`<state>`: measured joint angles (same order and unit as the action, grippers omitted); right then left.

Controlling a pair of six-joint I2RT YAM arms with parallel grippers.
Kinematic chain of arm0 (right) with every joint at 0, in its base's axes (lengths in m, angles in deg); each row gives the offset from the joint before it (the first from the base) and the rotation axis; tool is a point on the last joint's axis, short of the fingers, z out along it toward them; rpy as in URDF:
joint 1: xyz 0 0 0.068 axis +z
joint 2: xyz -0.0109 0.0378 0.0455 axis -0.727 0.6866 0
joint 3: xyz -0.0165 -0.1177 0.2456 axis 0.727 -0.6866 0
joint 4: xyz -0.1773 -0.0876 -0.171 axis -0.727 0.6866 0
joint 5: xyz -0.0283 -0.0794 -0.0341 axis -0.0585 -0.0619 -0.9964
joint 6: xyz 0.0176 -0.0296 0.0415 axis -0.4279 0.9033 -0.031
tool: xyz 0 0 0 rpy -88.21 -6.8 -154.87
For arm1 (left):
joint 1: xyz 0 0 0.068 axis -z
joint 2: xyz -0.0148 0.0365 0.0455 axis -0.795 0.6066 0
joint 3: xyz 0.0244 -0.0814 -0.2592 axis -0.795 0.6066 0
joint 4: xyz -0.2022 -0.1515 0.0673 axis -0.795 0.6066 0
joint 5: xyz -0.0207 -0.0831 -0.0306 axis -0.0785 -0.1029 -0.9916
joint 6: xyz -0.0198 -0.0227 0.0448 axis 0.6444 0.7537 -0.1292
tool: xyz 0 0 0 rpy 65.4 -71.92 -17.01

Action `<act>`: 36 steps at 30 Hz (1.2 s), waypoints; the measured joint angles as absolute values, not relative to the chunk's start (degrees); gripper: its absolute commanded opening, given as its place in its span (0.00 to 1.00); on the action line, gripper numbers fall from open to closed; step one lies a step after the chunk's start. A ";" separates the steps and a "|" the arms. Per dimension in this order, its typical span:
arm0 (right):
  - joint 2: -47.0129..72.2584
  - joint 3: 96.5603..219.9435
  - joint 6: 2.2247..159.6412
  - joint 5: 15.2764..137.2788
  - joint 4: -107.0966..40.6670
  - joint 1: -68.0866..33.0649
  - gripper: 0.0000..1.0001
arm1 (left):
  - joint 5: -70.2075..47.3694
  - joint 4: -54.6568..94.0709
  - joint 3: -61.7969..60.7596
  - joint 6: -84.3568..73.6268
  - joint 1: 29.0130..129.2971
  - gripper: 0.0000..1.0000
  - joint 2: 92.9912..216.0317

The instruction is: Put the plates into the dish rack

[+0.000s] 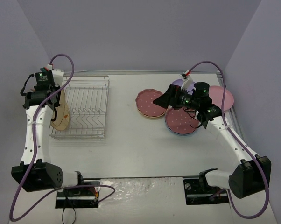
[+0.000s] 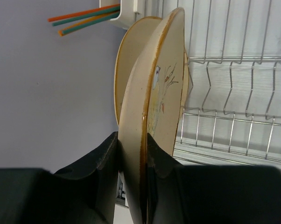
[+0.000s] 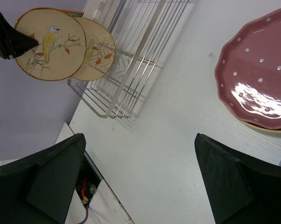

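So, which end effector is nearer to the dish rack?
Left. The left end effector, shut on a tan plate, is at the left edge of the dish rack. The right end effector is open by the pink plates, far from it.

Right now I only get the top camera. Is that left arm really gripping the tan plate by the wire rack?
Observer: Yes. The left wrist camera shows the left end effector shut on the rim of the tan plate, held on edge.
Operator: Only one plate there?
Observer: No, a second tan plate stands close behind it.
Operator: And the other arm?
Observer: Its camera shows the right end effector open and empty above the table, beside a dotted pink plate.
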<state>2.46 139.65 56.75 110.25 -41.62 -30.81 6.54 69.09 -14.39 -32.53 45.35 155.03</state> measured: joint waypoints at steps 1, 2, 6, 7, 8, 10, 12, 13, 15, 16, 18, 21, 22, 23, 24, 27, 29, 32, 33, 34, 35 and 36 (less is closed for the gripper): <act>2.46 139.51 56.81 110.28 -41.56 -31.05 1.00 | 6.49 68.58 -14.06 -32.91 44.90 0.00 155.73; 2.46 139.36 56.86 110.30 -41.50 -31.25 1.00 | 6.40 68.12 -13.87 -33.23 44.53 0.00 156.41; 2.46 139.21 57.15 110.44 -41.19 -31.75 1.00 | 5.18 65.21 -13.43 -33.61 43.36 0.00 158.45; 2.46 139.17 57.26 110.45 -41.18 -31.89 1.00 | 4.61 64.23 -12.90 -33.61 43.10 0.00 158.63; 2.46 139.14 57.38 110.46 -41.17 -32.03 1.00 | 4.05 63.24 -12.37 -33.61 42.85 0.00 158.80; 2.46 138.97 57.47 110.46 -41.12 -32.10 1.00 | 3.10 61.94 -11.24 -33.59 42.27 0.00 159.21; 2.46 138.82 57.57 110.48 -41.01 -32.32 1.00 | 2.25 60.94 -10.02 -33.46 41.75 0.00 159.81; 2.46 138.77 57.63 110.48 -40.94 -32.46 1.00 | 1.93 60.51 -9.40 -33.40 41.51 0.00 160.28; 2.46 138.69 57.69 110.48 -40.83 -32.75 1.00 | 1.33 59.68 -8.25 -33.17 41.22 0.04 161.36; 2.46 138.65 57.71 110.48 -40.81 -32.77 1.00 | 0.89 59.25 -7.82 -32.91 41.12 0.08 161.86; 2.46 138.63 57.76 110.48 -40.78 -32.81 1.00 | 0.17 58.35 -6.84 -32.63 41.05 0.11 162.51; 2.46 138.57 57.84 110.48 -40.77 -32.84 1.00 | -0.40 57.39 -5.21 -32.26 40.97 0.18 162.86; 2.46 138.48 57.86 110.48 -40.77 -32.84 1.00 | -0.37 57.30 -4.78 -32.07 40.89 0.23 162.87; 2.46 138.37 57.86 110.48 -40.74 -32.84 1.00 | -0.38 57.22 -4.50 -31.85 40.82 0.27 162.87; 2.46 138.25 57.86 110.47 -40.70 -32.84 1.00 | -0.39 57.14 -4.22 -31.63 40.75 0.32 162.87; 2.46 137.90 57.86 110.44 -40.54 -32.85 1.00 | -0.30 56.29 -3.55 -31.04 40.62 0.51 162.87; 2.46 137.73 57.86 110.44 -40.26 -32.93 1.00 | 0.02 54.57 -3.53 -30.65 40.59 0.59 162.81; 2.46 137.55 57.90 110.34 -39.96 -33.34 1.00 | 0.11 52.82 -3.53 -30.06 40.51 0.67 162.66; 2.44 137.49 58.02 110.13 -39.76 -33.50 1.00 | 0.08 52.51 -3.53 -29.85 40.51 0.69 162.58; 2.40 137.45 58.15 109.79 -39.43 -33.68 1.00 | 0.00 52.33 -3.53 -29.67 40.51 0.72 162.47; 2.33 137.40 58.29 109.33 -38.99 -33.87 1.00 | -0.12 52.29 -3.53 -29.53 40.51 0.75 162.33; 2.15 137.40 58.38 108.55 -38.49 -34.13 1.00 | -0.26 52.31 -3.54 -29.25 40.51 0.79 162.11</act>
<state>2.15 137.40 58.38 108.55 -38.49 -34.13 -0.26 52.31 -3.54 -29.25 40.51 162.11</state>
